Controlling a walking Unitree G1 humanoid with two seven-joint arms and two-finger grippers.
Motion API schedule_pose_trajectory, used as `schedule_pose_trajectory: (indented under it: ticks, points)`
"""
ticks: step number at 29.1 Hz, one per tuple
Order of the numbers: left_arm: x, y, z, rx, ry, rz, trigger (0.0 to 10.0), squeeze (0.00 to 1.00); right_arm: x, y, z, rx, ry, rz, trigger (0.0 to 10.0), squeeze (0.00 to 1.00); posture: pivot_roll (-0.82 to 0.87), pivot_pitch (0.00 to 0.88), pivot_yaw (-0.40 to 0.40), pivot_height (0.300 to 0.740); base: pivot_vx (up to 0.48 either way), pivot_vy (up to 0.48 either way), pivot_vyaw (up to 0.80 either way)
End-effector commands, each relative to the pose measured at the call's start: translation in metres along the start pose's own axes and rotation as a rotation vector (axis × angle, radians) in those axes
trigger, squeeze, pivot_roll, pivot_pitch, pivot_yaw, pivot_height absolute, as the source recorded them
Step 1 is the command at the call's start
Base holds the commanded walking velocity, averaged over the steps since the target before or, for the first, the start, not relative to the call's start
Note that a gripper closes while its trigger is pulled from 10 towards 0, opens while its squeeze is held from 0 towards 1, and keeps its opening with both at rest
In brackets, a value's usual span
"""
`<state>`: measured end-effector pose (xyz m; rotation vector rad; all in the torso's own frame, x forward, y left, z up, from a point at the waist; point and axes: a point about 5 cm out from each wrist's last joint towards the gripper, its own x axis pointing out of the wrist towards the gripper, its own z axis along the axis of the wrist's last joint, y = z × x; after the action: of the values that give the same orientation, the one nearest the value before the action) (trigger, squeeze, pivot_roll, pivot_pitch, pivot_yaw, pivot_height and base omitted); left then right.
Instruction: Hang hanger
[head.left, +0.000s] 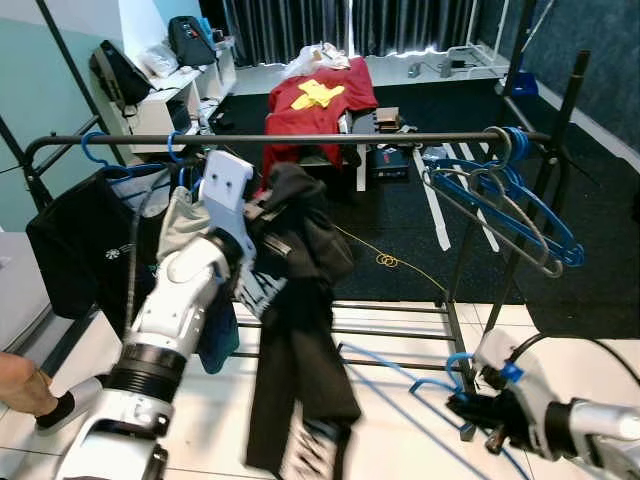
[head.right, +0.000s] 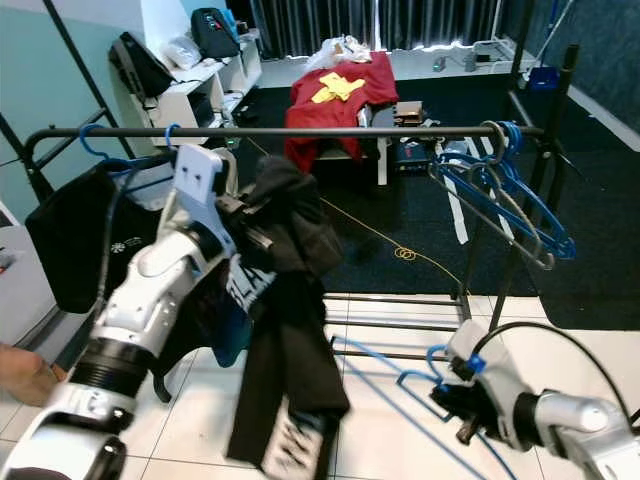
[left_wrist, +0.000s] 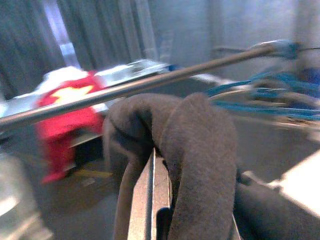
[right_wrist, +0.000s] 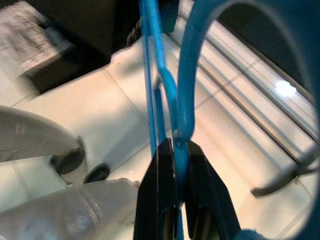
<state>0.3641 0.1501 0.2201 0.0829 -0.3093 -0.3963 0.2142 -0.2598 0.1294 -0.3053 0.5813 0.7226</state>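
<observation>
A black clothes rail (head.left: 350, 139) runs across in front of me. My left gripper (head.left: 262, 214) is raised just below it, shut on a dark garment (head.left: 295, 330) that hangs down in long folds and wraps over the fingers (left_wrist: 162, 225). Low at the right, near the tiled floor, my right gripper (right_wrist: 175, 165) is shut on the neck of a blue hanger (head.left: 400, 375), just under its hook (right_wrist: 200, 60). The hanger's arms slant away to the left of that gripper (head.left: 470, 405).
Several blue hangers (head.left: 505, 195) crowd the rail's right end. A black shirt (head.left: 85, 245) hangs on a blue hanger at the left end. The rack's lower bars (head.left: 390, 330) cross behind the garment. A person's leg (head.left: 20, 388) shows at the lower left. A red-draped table (head.left: 315, 100) stands behind.
</observation>
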Motion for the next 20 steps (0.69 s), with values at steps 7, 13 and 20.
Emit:
schedule_pose_trajectory:
  ticks: [7, 13, 20]
  points:
    - [-0.018, 0.029, -0.031, 0.077, 0.154, 0.134, 10.0, 0.0, -0.017, -0.026, 0.032, 0.057, -0.329, -0.229, 10.0, 0.0, -0.13, 0.0, 0.092, 0.74, 0.0, 0.0, 0.0]
    - [-0.042, 0.022, -0.071, 0.06, 0.313, 0.1, 10.0, 0.0, 0.001, -0.038, 0.011, 0.191, -0.316, -0.417, 10.0, 0.0, -0.13, 0.0, 0.092, 0.74, 0.0, 0.0, 0.27]
    - [-0.123, 0.006, -0.147, -0.155, 0.588, 0.221, 10.0, 0.0, 0.054, -0.006, -0.064, 0.435, -0.141, -0.581, 10.0, 0.0, -0.09, 0.0, 0.055, 0.74, 0.0, 0.0, 0.79]
